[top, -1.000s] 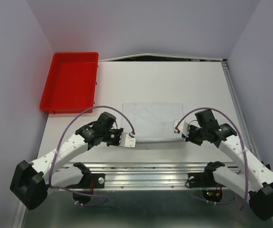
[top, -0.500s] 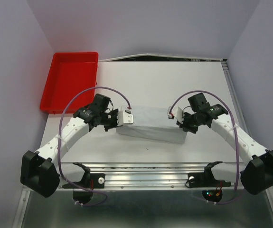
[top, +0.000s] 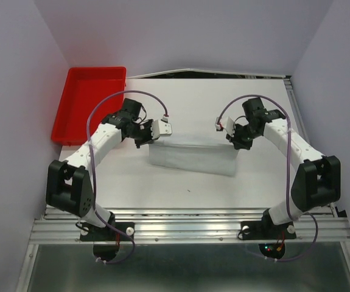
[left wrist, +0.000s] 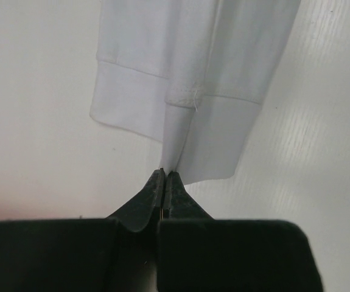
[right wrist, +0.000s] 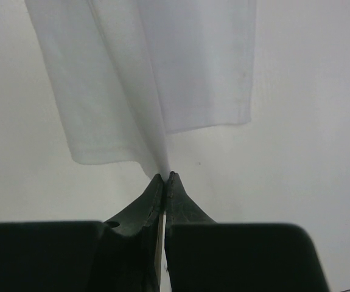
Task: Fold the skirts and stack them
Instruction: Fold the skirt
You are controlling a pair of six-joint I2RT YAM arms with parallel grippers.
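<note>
A white skirt [top: 193,157] lies across the middle of the table, its near edge doubled over toward the back. My left gripper [top: 154,137] is shut on the skirt's left corner; the left wrist view shows the hemmed cloth [left wrist: 181,91] pinched between the black fingertips [left wrist: 153,188]. My right gripper [top: 231,136] is shut on the skirt's right corner; the right wrist view shows the cloth [right wrist: 150,79] hanging from its closed fingertips [right wrist: 178,191]. Both hold the fold's edge a little above the table.
A red tray [top: 72,118] stands at the back left of the white table [top: 193,103]. Purple cables loop above both wrists. The aluminium rail [top: 187,225] runs along the near edge.
Both grippers have carried the skirt's near edge away from the arm bases toward the back, folding the cloth over itself. The arms are now bent, with the grippers over the middle of the table.
</note>
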